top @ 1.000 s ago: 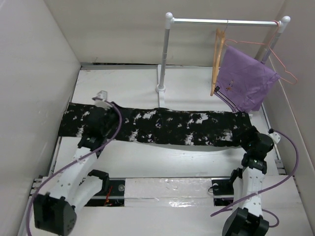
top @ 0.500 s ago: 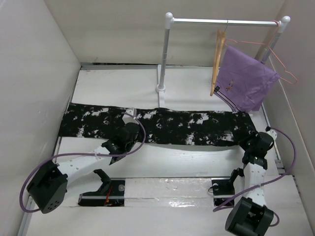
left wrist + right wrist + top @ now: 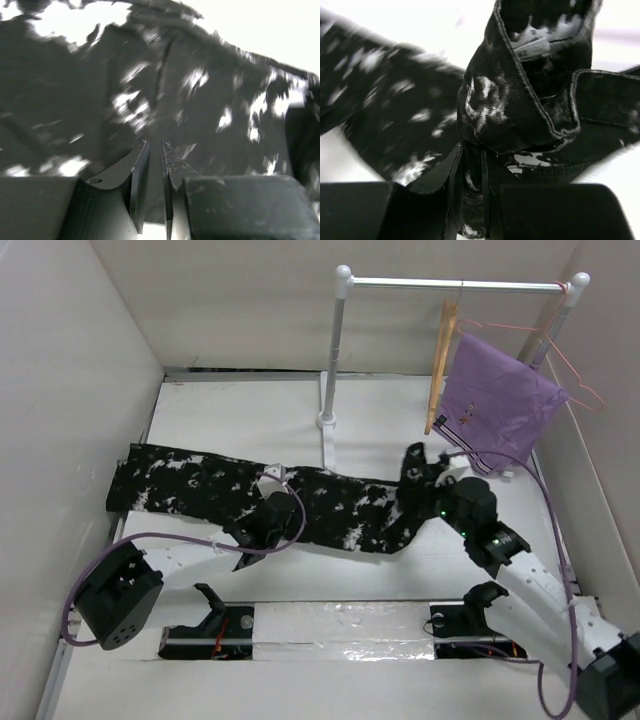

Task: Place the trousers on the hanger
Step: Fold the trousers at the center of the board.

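Observation:
The black, white-speckled trousers (image 3: 190, 480) lie across the table from the left wall to well past the middle. Their right end is lifted and doubled back toward the centre. My right gripper (image 3: 418, 472) is shut on that raised waistband end; in the right wrist view the bunched trousers (image 3: 520, 100) sit pinched in the right gripper (image 3: 471, 150). My left gripper (image 3: 268, 508) rests on the trousers' near edge at mid-length. In the left wrist view the left gripper (image 3: 154, 142) stands almost shut with dark trousers cloth (image 3: 200, 100) in the thin gap. The tan wooden hanger (image 3: 438, 365) hangs from the rail at the back right.
A white rail (image 3: 450, 283) on a post (image 3: 330, 360) stands at the back, its foot (image 3: 327, 421) just behind the trousers. A purple cloth (image 3: 495, 410) on a pink wire hanger (image 3: 565, 355) hangs beside the wooden one. White walls close in on the left and right.
My right gripper shut on the trousers' right end and carried it up and leftward, folding the cloth back. My left arm came down and right onto the trousers' middle.

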`<move>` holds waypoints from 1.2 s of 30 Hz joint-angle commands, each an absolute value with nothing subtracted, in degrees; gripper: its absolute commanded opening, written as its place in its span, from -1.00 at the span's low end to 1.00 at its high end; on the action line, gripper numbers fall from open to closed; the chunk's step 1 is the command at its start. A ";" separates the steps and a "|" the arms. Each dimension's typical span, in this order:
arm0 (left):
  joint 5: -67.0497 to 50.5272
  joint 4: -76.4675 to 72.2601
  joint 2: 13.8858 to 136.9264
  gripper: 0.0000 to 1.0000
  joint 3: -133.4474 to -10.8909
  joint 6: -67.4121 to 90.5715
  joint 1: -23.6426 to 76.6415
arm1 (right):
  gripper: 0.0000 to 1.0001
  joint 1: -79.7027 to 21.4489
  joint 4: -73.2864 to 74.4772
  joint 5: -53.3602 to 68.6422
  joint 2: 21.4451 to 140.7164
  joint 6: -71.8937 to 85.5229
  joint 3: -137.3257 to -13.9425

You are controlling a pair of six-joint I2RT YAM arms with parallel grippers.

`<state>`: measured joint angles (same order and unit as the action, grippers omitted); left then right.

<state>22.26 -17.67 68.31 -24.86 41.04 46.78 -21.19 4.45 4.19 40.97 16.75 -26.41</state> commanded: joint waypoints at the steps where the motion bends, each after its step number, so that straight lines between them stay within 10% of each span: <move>1: 25.40 -17.58 67.86 -0.75 -25.75 41.83 46.93 | -1.00 -33.72 3.07 -6.38 46.29 18.46 -32.94; 25: 21.62 -23.36 69.93 -0.83 -17.57 46.58 49.38 | -1.00 -48.69 5.54 -9.66 55.91 11.69 -69.87; 36: 18.81 -24.35 100.63 -0.90 -50.62 45.88 60.82 | -1.00 -47.11 16.95 -12.30 56.95 4.93 -83.76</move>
